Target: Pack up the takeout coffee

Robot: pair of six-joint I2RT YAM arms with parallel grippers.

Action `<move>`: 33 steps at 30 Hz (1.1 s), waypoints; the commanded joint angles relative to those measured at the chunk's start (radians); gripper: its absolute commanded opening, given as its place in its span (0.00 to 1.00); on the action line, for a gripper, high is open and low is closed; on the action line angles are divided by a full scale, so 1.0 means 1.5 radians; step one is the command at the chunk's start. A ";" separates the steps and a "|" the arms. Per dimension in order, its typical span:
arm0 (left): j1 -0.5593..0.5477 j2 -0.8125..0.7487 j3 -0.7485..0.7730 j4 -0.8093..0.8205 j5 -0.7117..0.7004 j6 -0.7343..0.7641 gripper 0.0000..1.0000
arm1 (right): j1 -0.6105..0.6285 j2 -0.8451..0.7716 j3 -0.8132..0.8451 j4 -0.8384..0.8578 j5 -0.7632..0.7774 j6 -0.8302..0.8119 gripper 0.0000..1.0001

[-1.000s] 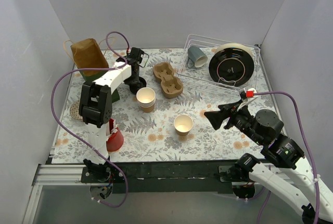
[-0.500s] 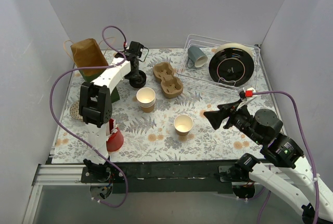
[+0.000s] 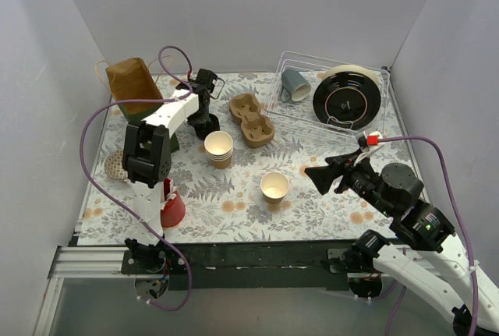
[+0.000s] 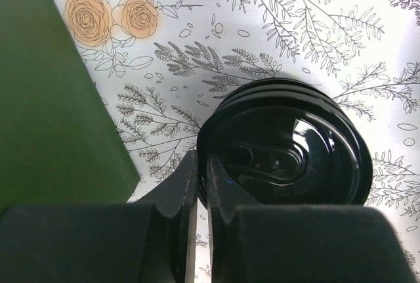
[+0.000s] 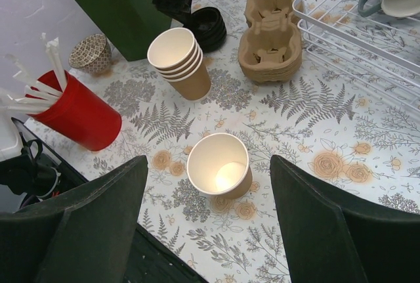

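Standing on the floral tabletop (image 3: 234, 199) between plain grey walls (image 3: 234, 16), 1 paper cup (image 3: 274, 186) is near a cup stack (image 3: 219, 147). The left gripper (image 4: 200, 165) is clenched at the edge of the black lids (image 4: 289, 152), and the right gripper (image 5: 210, 161) gapes open.

Bright, even light is cast, with soft shadows. Glare is seen on the black lids (image 4: 289, 148); the left hand (image 4: 200, 165) is sharp.
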 commanded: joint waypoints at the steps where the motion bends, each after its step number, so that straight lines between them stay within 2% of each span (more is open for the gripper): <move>1: 0.002 -0.017 0.006 -0.001 0.006 0.000 0.00 | -0.001 0.003 0.016 0.044 -0.010 0.004 0.82; 10: 0.002 -0.024 0.051 -0.034 -0.013 -0.003 0.00 | -0.001 0.001 0.013 0.045 -0.010 0.006 0.82; 14: 0.001 -0.043 0.049 -0.017 -0.016 0.004 0.00 | -0.001 0.001 0.007 0.050 -0.011 0.006 0.82; 17: 0.002 -0.023 0.076 -0.050 -0.026 -0.005 0.00 | -0.001 0.005 0.006 0.052 -0.014 0.009 0.82; 21: 0.000 -0.042 0.021 0.006 -0.014 0.002 0.00 | -0.001 0.001 0.005 0.053 -0.012 0.009 0.82; 24: 0.001 -0.020 0.054 -0.050 0.016 -0.027 0.00 | -0.001 0.000 0.004 0.053 -0.012 0.009 0.82; 26: 0.002 -0.069 0.013 0.008 0.032 -0.019 0.00 | -0.001 0.004 0.002 0.054 -0.011 0.008 0.82; 30: 0.006 -0.022 0.120 -0.063 0.029 -0.043 0.00 | -0.001 0.020 -0.013 0.105 -0.002 0.014 0.82; 33: 0.005 -0.040 0.112 -0.065 0.031 -0.048 0.00 | -0.001 0.069 -0.016 0.158 0.017 0.022 0.81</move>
